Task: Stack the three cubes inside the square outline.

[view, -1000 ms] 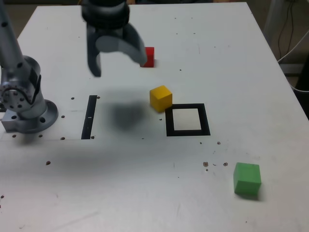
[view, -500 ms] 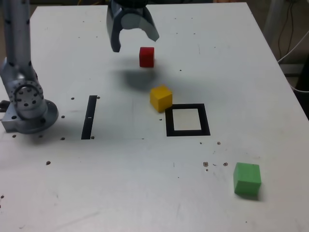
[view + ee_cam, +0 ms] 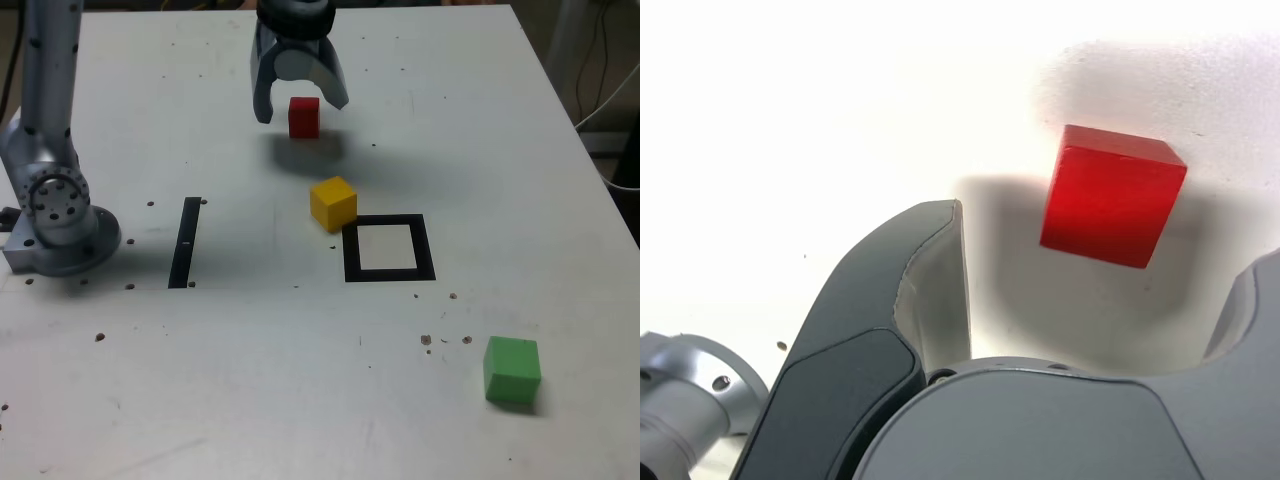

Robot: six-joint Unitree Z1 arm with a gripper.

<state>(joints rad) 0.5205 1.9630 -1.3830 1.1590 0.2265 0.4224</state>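
The white tabletop [image 3: 480, 120] carries a red cube [image 3: 304, 117] toward its far edge, a yellow cube [image 3: 333, 203] touching the square outline's [image 3: 389, 250] corner, a black strip [image 3: 185, 242], the arm's base [image 3: 58, 225] at the exterior view's left edge, and a green cube [image 3: 512, 372] toward the near right corner.

Red cube [image 3: 1112, 196] between spread tool [image 3: 1095, 250] jaws

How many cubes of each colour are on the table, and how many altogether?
Red cube: 1
Yellow cube: 1
Green cube: 1
Total: 3
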